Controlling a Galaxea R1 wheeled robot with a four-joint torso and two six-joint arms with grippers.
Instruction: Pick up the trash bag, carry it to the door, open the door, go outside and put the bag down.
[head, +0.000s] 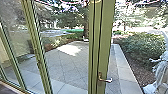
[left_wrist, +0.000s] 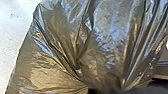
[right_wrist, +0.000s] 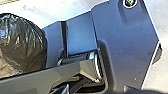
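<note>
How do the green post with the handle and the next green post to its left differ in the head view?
The handle post looks wide; the next post looks narrower. The handle post appears nearly upright, while the next post slants, its top toward the left. Both are green.

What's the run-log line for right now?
trash bag: close to left wrist camera | hold: unconfirmed | door handle: ahead | paving: outside, seen through glass

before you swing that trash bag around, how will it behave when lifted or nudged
The trash bag will likely sag and shift rather than hold shape, since its film is thin and creased. Its glossy surface may be slippery, and its rounded side could roll a little.
</note>
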